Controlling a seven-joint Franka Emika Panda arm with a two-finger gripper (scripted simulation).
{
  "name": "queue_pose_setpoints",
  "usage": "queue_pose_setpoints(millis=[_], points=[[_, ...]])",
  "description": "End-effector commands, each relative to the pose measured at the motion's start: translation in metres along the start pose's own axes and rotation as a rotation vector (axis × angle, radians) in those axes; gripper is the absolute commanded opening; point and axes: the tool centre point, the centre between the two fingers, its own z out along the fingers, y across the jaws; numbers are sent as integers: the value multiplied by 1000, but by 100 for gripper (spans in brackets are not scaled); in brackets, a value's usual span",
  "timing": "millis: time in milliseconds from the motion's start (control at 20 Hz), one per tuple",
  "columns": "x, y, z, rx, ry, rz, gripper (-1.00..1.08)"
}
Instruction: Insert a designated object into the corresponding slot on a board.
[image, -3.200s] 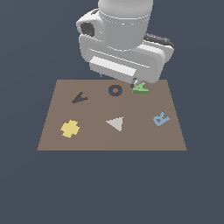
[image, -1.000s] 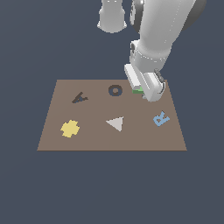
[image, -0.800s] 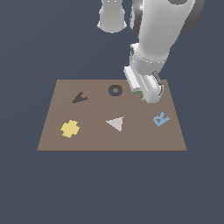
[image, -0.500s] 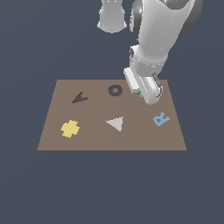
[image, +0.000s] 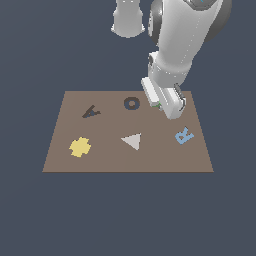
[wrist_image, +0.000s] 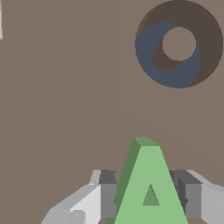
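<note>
**Tool closed on the green A, ready to carry**

Where the tool (wrist_image: 148, 199) hung over the green A (wrist_image: 151, 188) three seconds ago, it has since dropped and its fingers (wrist_image: 103, 199) now clamp the letter from both sides. Little has shifted in the last second. By my reading the grasp is made; the A-slot (image: 90, 112) lies well apart from the tool, beyond the ring (image: 131, 103) on the board (image: 150, 160)

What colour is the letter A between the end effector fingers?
Green; the letter A shows best in the wrist view.
</note>
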Motion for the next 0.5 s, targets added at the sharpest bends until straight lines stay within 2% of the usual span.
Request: queue_pose_setpoints(millis=[0,450], points=[[0,0,-3,0,0,0,-100],[7,2,-3,0,0,-12,-100]])
